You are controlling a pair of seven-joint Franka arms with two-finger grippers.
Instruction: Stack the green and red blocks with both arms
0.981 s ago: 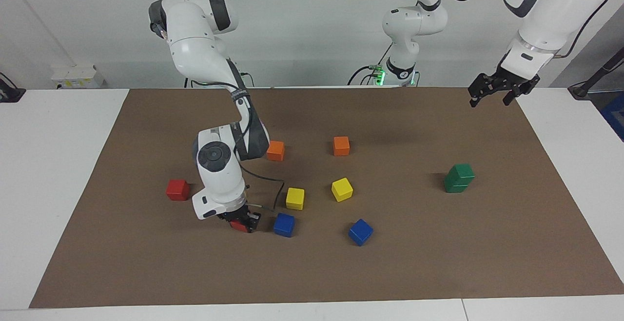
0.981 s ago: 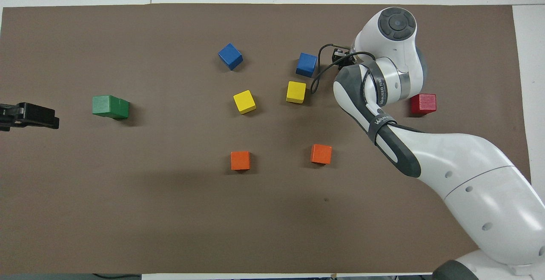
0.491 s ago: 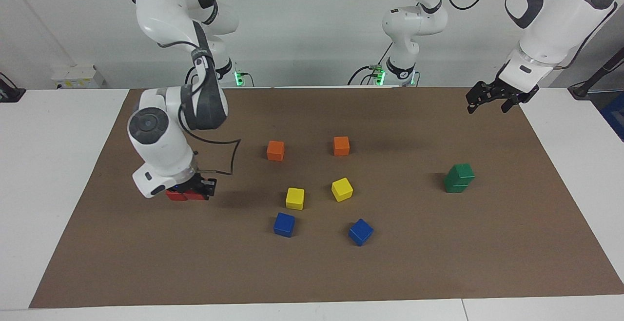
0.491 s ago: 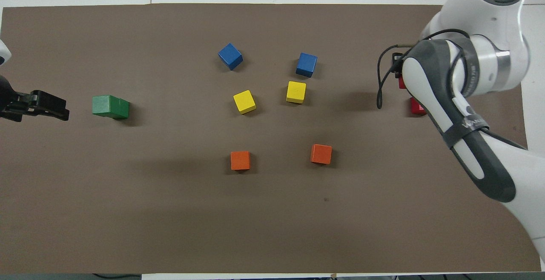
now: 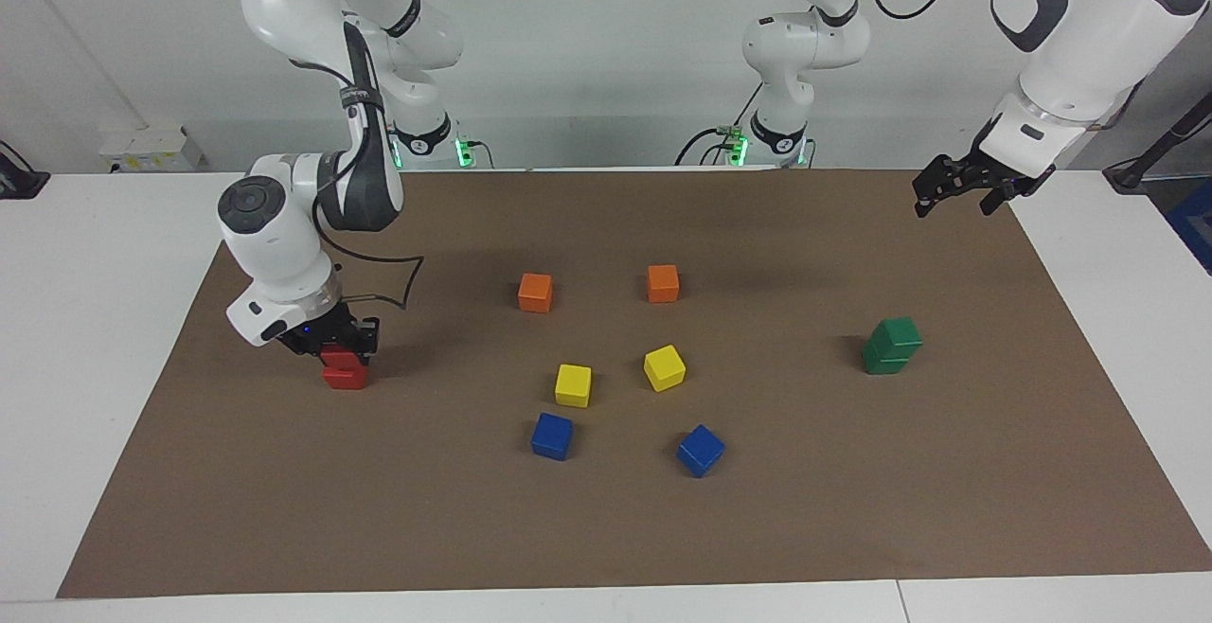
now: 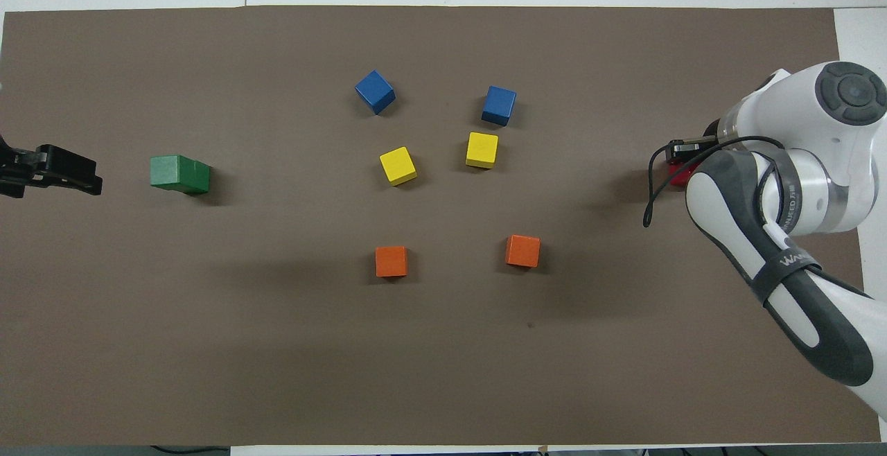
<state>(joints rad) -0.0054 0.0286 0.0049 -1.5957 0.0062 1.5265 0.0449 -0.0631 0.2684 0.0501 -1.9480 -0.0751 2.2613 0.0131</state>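
Facing view: red cubes [image 5: 345, 367] stacked; green cubes [image 5: 891, 346] stacked, skewed.

White flat counter [image 5: 95, 339], one, seam visible near the camera-side edge. Brown rectangular matte mat [image 5: 852, 509], one, covering most of the counter top. Plain white wall [image 5: 587, 55] at the robots' end. Small white box with yellow label [image 5: 150, 148] against the wall. Lighting even, shadows soft.
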